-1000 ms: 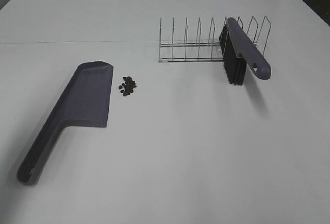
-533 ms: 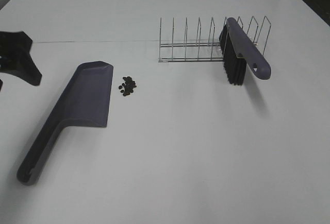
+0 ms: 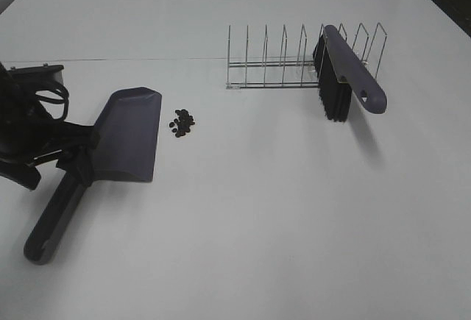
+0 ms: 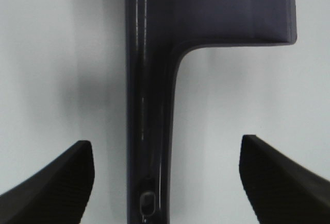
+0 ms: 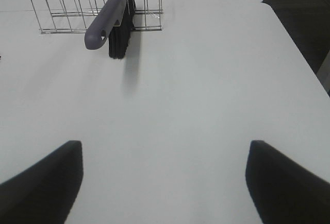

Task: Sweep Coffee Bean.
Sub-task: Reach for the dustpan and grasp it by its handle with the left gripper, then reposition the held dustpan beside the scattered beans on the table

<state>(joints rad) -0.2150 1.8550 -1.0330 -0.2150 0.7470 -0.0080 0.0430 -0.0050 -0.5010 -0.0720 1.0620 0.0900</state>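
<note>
**Exterior high view.** You see the left pincer (image 3: 82, 154) spread over the neck of the dustpan (image 3: 129, 132), where the handle meets the blade, one finger on either side. The coffee bean (image 3: 182, 121) cluster lies on the table (image 3: 257, 224) just beyond the blade's long edge, on the side away from that pincer. The brush (image 3: 346, 77) leans in the wire rack (image 3: 272, 59), well apart from it.

**Left wrist view.** The left pincer (image 4: 165, 141) is open, and both fingers stand clear of the dustpan handle (image 4: 149, 131) running between them. The beans are out of this view.

**Right wrist view.** The right pincer (image 5: 164, 144) is spread wide and holds nothing. The brush (image 5: 105, 20) and the rack (image 5: 62, 7) lie well ahead of it.

**Hazards.** The handle sits nearer one finger, so if you close off-centre the blade will likely swing into the beans and scatter them. The smooth, rounded handle may also slip or roll in the grip. If you lift the brush at an angle, it could snag on the rack wires.

**Count.** There are two pincers, one dustpan, one brush, one rack, and one cluster of perhaps fifteen beans, too small to count exactly.
</note>
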